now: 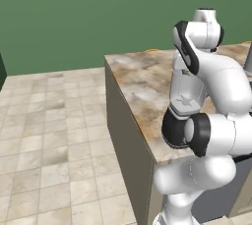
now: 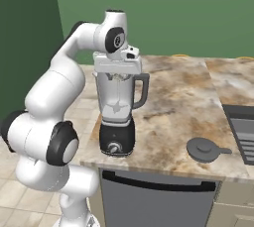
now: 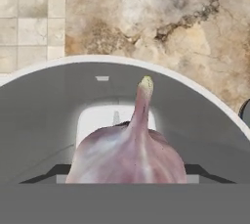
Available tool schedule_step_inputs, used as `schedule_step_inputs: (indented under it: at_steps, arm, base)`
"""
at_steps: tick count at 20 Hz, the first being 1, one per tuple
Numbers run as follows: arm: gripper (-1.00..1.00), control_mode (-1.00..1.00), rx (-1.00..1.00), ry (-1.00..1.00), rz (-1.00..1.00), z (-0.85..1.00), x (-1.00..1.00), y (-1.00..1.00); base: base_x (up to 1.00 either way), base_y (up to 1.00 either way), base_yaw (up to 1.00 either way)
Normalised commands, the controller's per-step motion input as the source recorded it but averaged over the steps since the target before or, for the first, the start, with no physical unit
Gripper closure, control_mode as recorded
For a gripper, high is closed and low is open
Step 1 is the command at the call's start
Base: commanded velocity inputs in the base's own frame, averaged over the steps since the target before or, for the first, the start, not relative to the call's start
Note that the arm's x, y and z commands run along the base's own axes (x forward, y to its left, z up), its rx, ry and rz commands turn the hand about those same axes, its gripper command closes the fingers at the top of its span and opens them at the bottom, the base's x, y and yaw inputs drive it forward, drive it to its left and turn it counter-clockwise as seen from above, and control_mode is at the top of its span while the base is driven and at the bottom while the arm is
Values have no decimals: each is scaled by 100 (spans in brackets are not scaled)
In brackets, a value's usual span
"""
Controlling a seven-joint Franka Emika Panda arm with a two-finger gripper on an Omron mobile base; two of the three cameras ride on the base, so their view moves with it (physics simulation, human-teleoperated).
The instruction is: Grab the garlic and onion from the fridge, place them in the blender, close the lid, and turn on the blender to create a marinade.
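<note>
Partly masked by the arm, the blender (image 2: 117,117) stands at the counter's (image 2: 173,102) left end, the gripper (image 2: 117,76) poised over its open mouth. Close up, the garlic (image 3: 128,157) hides the fingertips, so whether they clasp it cannot be told; its base is cut off. Rightward, the lid (image 2: 204,149) lies flat.

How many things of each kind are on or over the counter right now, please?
Blender: 1
Lid, loose on the counter: 1
Garlic over the jar mouth: 1
Total: 3
</note>
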Motion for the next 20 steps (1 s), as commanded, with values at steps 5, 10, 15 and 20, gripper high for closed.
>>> schedule_step_inputs:
  at_steps: [5, 10, 15, 20]
  arm:
    - [100, -100, 0, 10, 8, -46, -6, 5]
    - [100, -100, 0, 10, 10, -64, -35, 9]
    - [100, -100, 0, 2, 7, -47, -84, 0]
    - [100, -100, 0, 4, 8, -49, -63, 0]
  base:
    - [0, 0, 0]
    - [0, 0, 0]
    - [0, 0, 0]
    - [0, 0, 0]
